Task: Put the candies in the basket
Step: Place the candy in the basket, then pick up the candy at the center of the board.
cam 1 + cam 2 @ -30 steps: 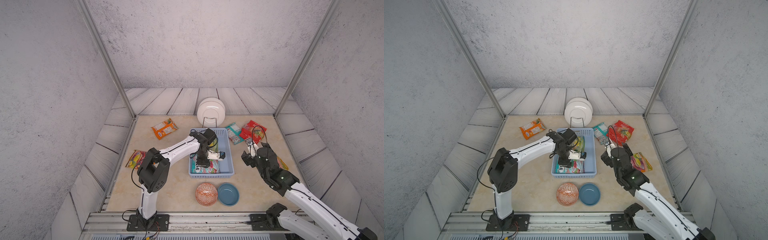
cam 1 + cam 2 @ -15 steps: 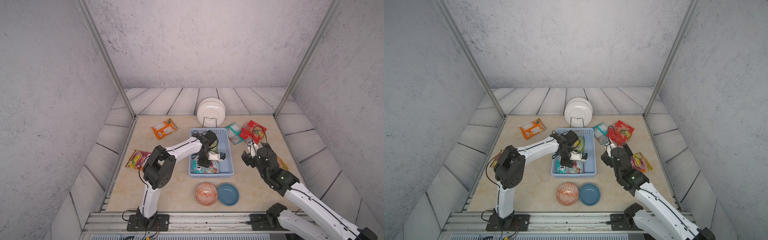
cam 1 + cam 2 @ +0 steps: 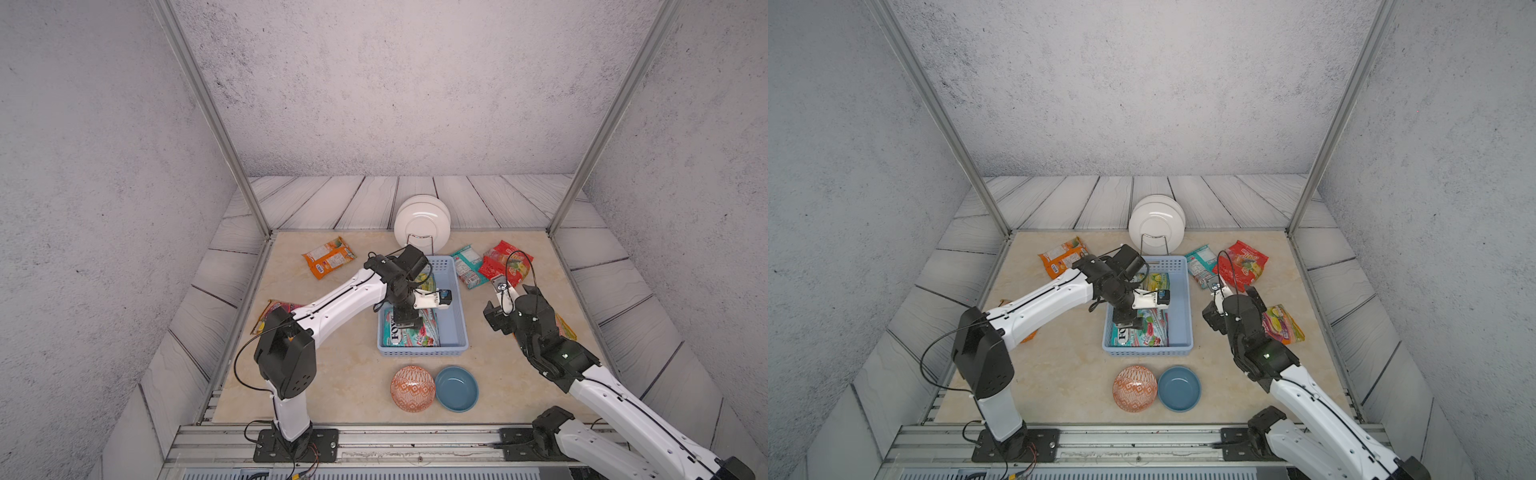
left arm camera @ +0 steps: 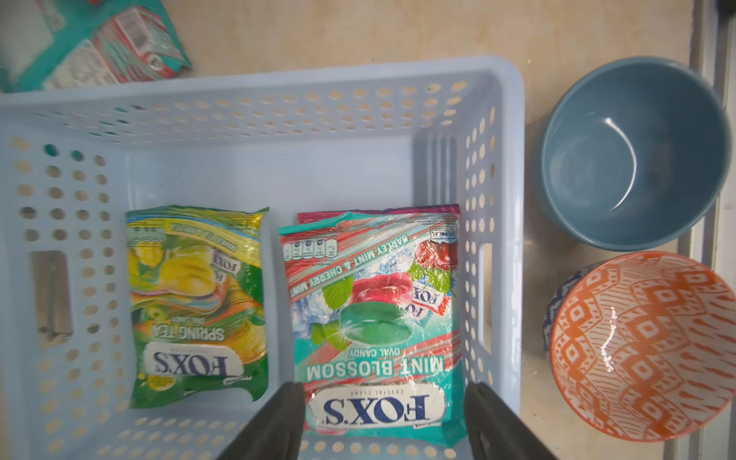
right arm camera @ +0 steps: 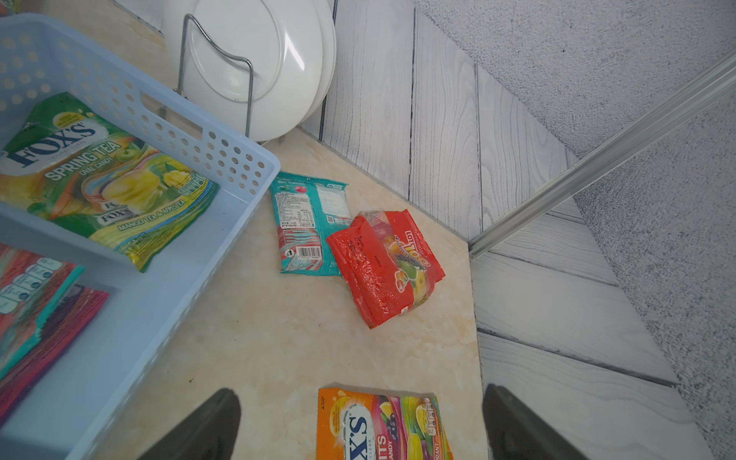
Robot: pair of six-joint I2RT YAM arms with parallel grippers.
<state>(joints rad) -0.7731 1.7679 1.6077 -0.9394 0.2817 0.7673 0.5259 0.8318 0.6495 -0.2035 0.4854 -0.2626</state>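
At the left gripper (image 4: 384, 398): parted, gripping nothing. Between its jaws, flat in the shallow light blue perforated plastic basket (image 4: 278, 79): glossy teal "Mint Blossom" candy bag (image 4: 370, 318), atop a magenta bag (image 4: 378, 209); beside it, yellow-green "Spring Tea" bag (image 4: 195, 302). At the right gripper (image 5: 360, 392): spread wide, empty. Between its jaws, outside the basket: orange FOX'S candy bag (image 5: 378, 430); farther ahead, red plastic bag (image 5: 386, 267) overlapping a second teal bag (image 5: 306, 227).

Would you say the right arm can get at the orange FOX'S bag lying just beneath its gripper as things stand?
Likely yes: the orange FOX'S bag lies flat on the table just below the right gripper, jaws open, with nothing on top.
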